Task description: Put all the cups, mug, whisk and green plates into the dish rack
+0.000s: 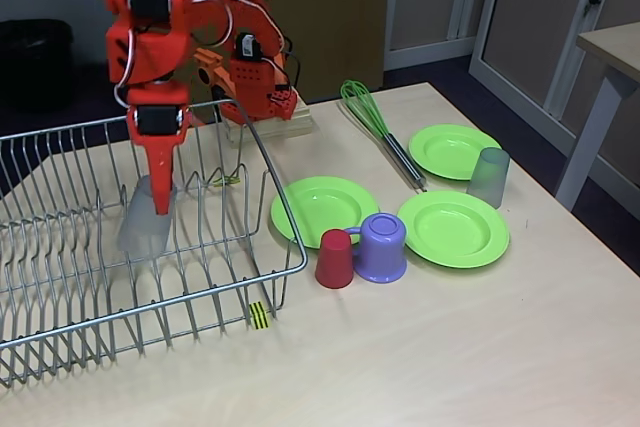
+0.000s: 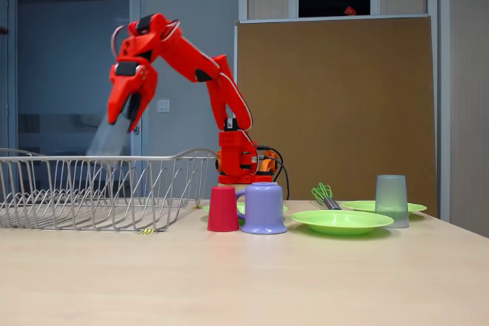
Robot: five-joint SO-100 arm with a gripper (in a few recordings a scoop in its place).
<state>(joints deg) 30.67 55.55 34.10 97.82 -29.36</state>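
Your dish rack (image 1: 70,247) runs off the frame at nine o'clock, so its far end is cut off. Above it the gripper (image 1: 160,187) is clamped on a grey cup (image 1: 145,222), blurred in both fixed views. At three o'clock lie three green plates (image 1: 455,229), the whisk (image 1: 375,122), the mug (image 1: 382,247), the red cup (image 1: 334,259) and another grey cup (image 1: 488,177).

Shiny metal wire dish rack (image 1: 120,247), glossy plastic green plates (image 1: 455,230), translucent cup (image 1: 488,177), matt wood-look table (image 1: 450,347)
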